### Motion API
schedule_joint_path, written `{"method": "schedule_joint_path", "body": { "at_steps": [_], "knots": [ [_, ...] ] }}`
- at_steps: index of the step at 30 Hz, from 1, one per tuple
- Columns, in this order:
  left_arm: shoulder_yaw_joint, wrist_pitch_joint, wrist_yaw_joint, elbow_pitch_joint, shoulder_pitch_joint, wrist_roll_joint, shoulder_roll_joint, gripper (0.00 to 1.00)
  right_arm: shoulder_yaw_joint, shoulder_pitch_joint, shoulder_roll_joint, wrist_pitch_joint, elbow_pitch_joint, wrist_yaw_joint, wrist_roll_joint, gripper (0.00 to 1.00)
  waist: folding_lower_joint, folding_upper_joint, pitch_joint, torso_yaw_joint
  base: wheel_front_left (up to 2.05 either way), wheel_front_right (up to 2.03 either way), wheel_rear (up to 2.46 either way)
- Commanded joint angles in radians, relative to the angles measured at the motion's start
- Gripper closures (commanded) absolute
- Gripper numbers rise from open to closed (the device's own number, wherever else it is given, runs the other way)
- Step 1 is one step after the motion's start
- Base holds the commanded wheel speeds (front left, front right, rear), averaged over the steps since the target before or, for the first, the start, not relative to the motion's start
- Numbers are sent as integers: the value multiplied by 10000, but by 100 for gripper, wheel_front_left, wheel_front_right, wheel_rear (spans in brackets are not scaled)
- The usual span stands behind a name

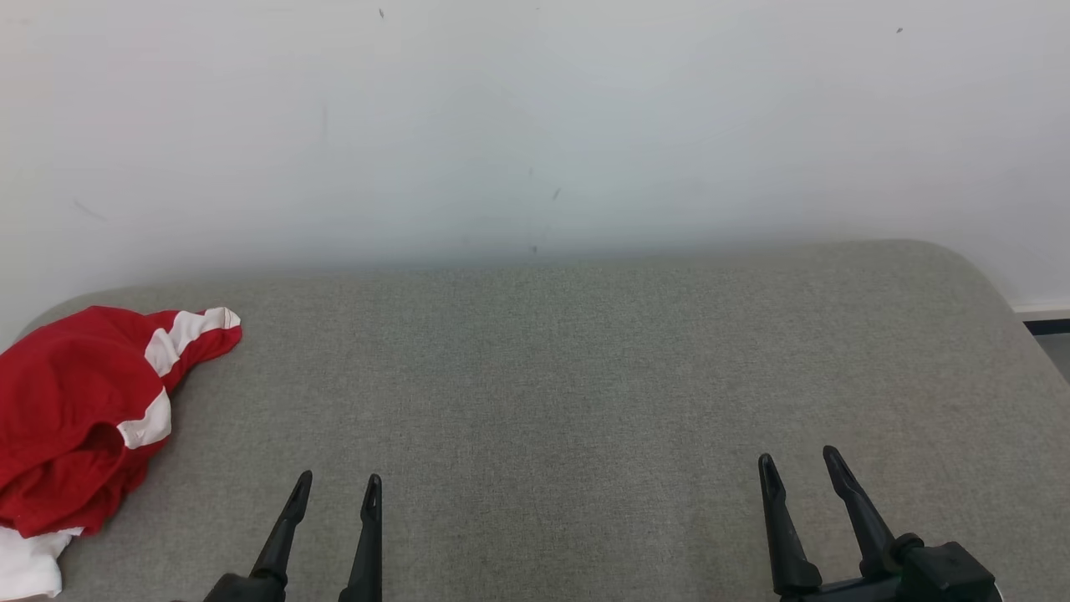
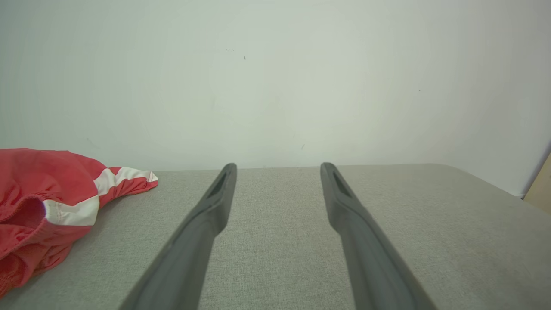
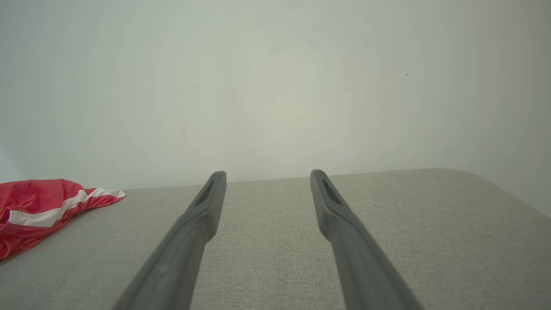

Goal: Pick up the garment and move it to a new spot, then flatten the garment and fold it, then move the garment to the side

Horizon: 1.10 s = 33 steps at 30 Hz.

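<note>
Head view: two claws at bottom edge, over grey bench (image 1: 543, 376). Left claw (image 1: 339, 477) spread wide, empty. Right claw (image 1: 797, 454) spread wide, empty. One garment (image 1: 75, 401), red with white stripes, crumpled at bench's left end, apart from left claw.

Left wrist view: two fingers (image 2: 215, 202) set wide, bare bench between. Garment at left, near pale wall (image 2: 275, 77).

Right wrist view: two fingers (image 3: 202, 211) set wide, gripping nothing. Garment far left, well apart.

Head above, wrists low, shared wall (image 1: 535, 125)
</note>
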Motion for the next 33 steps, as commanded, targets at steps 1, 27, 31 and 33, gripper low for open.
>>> {"method": "schedule_joint_path", "body": {
  "at_steps": [1, 27, 31, 33],
  "knots": [
    [-32, -104, -24, -13, 62, 245, 56, 0, 78, 22, -16, -90, -135, -18, -90, 0, 0, 0, -25, 4, 0, 0, 0],
    [-35, -356, -131, 144, 111, 1557, 70, 0, 286, 190, -20, -474, 94, -21, -1282, 0, 0, 0, -220, -12, 0, 0, 0],
    [-53, -354, -157, 281, 88, 1551, 66, 0, 263, 190, -20, -474, 145, -21, -1284, 0, 0, 0, -209, 10, 0, 0, 0],
    [-64, -356, -168, 324, 62, 1561, 66, 0, 257, 205, -20, -474, 161, -21, -1290, 0, 0, 0, -203, 26, 0, 0, 0]
  ]
}}
